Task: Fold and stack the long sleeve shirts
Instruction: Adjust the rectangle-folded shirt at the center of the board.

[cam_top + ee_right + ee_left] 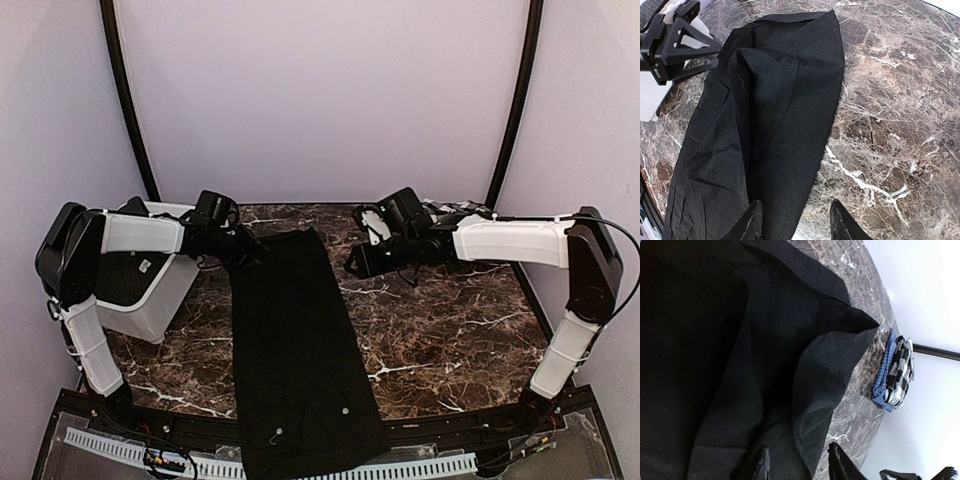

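The left arm (140,232) is reaching in from the left of the top view, its forearm lying level over the bin (165,310). The left claw (238,248) is hanging at the far left corner of the black shirt (300,350). In the left wrist view its fingers (760,466) are standing apart, with a folded flap of the shirt lying below and between them, not pinched.

The right arm (510,242) is stretching in from the right, with its forearm level. The right claw (352,265) is pointing down just beside the shirt's far right edge. In the right wrist view its fingers (840,222) are standing apart over that edge and the bare worktop (450,330), gripping nothing.

The black shirt is lying as a long strip down the middle of the worktop, its near end hanging over the bottom edge.

The white bin is sitting at the left, tilted, and is holding dark cloth (125,275) with a small white tag; what it is cannot be told.

A folded checked shirt (895,372) is lying at the far edge, apart from the black one.
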Available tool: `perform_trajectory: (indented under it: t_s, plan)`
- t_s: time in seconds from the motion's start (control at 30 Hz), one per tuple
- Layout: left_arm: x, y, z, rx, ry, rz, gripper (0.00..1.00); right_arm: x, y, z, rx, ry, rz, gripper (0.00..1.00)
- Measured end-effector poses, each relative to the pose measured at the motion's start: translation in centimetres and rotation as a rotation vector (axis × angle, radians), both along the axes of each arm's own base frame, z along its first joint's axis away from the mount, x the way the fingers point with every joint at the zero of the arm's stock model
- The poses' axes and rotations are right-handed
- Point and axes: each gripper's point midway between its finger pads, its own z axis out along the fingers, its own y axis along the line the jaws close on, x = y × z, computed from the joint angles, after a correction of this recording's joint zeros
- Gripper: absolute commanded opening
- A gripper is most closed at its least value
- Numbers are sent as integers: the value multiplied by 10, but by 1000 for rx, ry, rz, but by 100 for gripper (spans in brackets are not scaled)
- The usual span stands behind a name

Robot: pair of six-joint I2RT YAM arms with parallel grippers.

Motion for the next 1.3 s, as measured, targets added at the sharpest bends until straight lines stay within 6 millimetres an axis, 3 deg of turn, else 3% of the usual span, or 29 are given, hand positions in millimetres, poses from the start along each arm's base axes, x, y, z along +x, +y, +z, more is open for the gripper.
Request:
perform_trajectory:
  t_s: [0.23,0.47,0.73,1.13,1.3]
  plan:
    - [18,-12,15,-91,-52,97,33,-6,-4,5,8,-9,9,43]
    - [23,-8,-3,-76,-20,156,32,-11,-8,8,13,-13,9,43]
    - [25,-5,-6,-62,-16,183,33,-11,-9,12,20,-21,9,43]
    - [27,-7,-36,-48,30,187,13,-11,-9,13,23,-21,6,43]
    - [33,-10,-27,-42,-4,166,0,-13,-10,15,26,-23,5,43]
